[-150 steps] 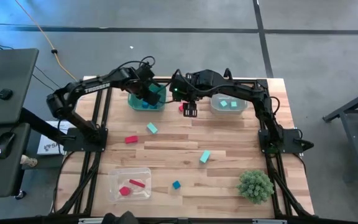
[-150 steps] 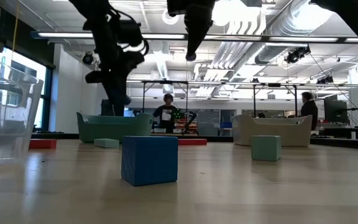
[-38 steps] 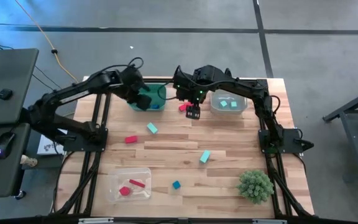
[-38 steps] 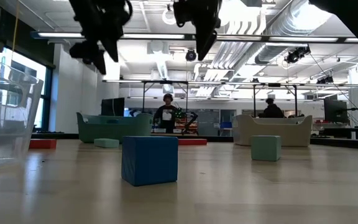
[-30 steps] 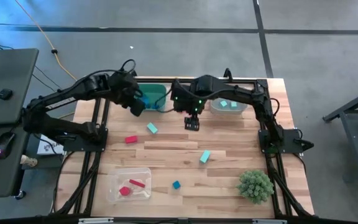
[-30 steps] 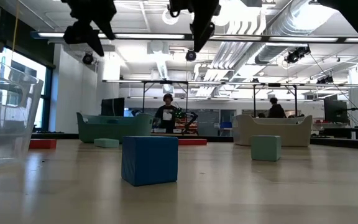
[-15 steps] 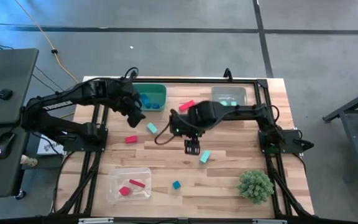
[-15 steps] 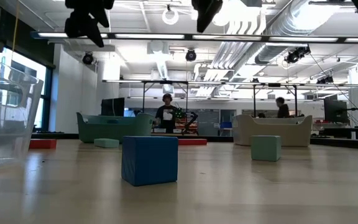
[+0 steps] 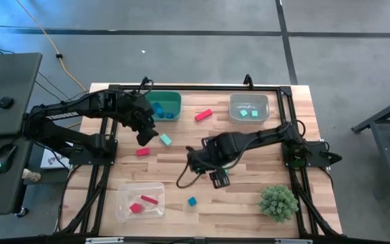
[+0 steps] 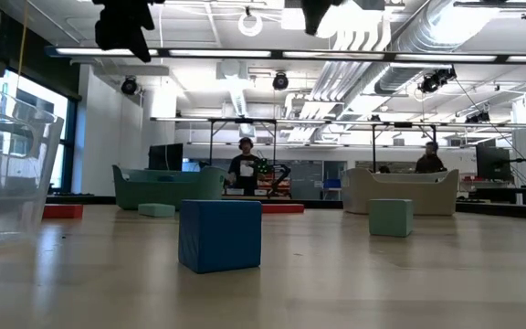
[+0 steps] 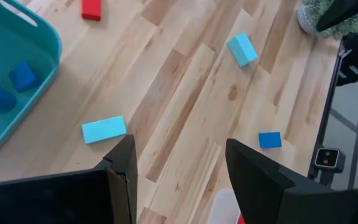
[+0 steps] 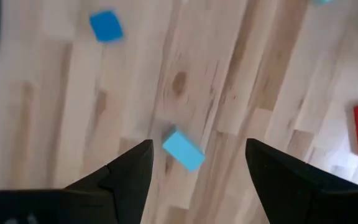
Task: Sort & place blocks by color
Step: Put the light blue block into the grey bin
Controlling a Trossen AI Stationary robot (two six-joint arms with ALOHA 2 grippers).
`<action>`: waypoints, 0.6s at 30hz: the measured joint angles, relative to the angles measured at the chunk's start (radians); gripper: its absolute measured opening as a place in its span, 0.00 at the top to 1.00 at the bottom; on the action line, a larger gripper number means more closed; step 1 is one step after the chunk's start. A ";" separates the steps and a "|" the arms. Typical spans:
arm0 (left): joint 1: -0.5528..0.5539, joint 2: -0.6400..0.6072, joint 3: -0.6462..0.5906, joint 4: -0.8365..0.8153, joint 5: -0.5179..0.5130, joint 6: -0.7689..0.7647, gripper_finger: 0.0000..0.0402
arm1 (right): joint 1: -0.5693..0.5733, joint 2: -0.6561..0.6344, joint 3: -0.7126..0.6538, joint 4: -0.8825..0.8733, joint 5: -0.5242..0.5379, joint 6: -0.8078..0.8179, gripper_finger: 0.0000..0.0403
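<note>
the right claw (image 12: 194,163) is hanging open right over a teal block (image 12: 183,150) on the table (image 9: 249,196). the left claw (image 11: 179,162) is open too, near another teal block (image 11: 104,129).

Spiky green plant ball (image 9: 278,201) on the wooden table (image 9: 247,161); black desk (image 9: 5,95) alongside.

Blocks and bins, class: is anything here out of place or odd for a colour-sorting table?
One thing stands out: a spiky green plant-like ball sits at the table's near right corner, belonging to no colour bin. Several blocks remain loose, such as a red bar between the teal bin and clear bin. Nothing looks spilled or damaged.
</note>
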 joint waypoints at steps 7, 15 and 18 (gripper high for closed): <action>-0.024 0.000 0.000 0.000 0.000 0.000 0.60 | 0.052 0.000 -0.207 0.011 0.045 -0.093 0.41; -0.027 0.000 0.000 0.000 0.000 0.000 0.60 | 0.052 0.000 -0.415 0.130 0.058 -0.132 0.50; -0.027 0.000 0.000 0.000 0.000 0.000 0.60 | 0.043 0.000 -0.474 0.176 0.058 -0.103 0.51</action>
